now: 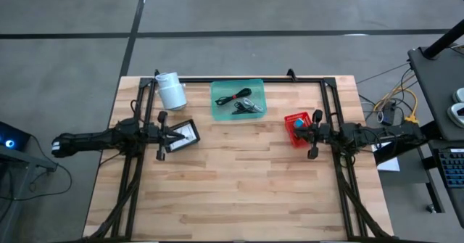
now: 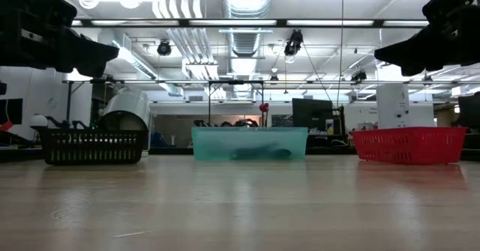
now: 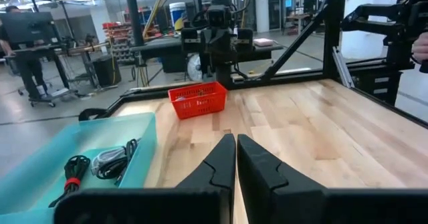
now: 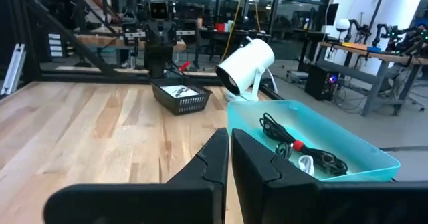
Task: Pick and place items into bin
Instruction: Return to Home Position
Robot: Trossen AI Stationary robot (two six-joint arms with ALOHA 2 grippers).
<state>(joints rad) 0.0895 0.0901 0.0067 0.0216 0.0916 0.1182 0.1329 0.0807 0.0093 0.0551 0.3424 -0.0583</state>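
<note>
On the light wooden table point(image 1: 239, 192), the left gripper point(image 1: 168, 136) hovers above the black mesh basket point(image 1: 190, 143) at the left side. Its two dark fingers point(image 3: 217, 158) are pressed together with nothing between them. A flat white packet with black print point(image 1: 185, 133) lies inside that basket, and how many packets lie there cannot be told. The right gripper point(image 1: 308, 134) hangs over the red mesh basket point(image 1: 293, 119) at the right side, its fingers point(image 4: 212, 154) likewise clenched on nothing.

Between the two baskets, towards the far edge of the table, stands the translucent teal plastic bin point(image 1: 217, 91). It holds coiled thin black cables point(image 1: 233, 96) and, beside them, a silvery-white cord point(image 3: 110, 160). A white lamp with a cylindrical head stands on the table just beside the teal bin, behind the black basket.

In the low view the three containers stand in a row, black point(image 2: 91, 146), teal point(image 2: 249, 142) and red point(image 2: 409, 144), with both arms raised well above the tabletop
</note>
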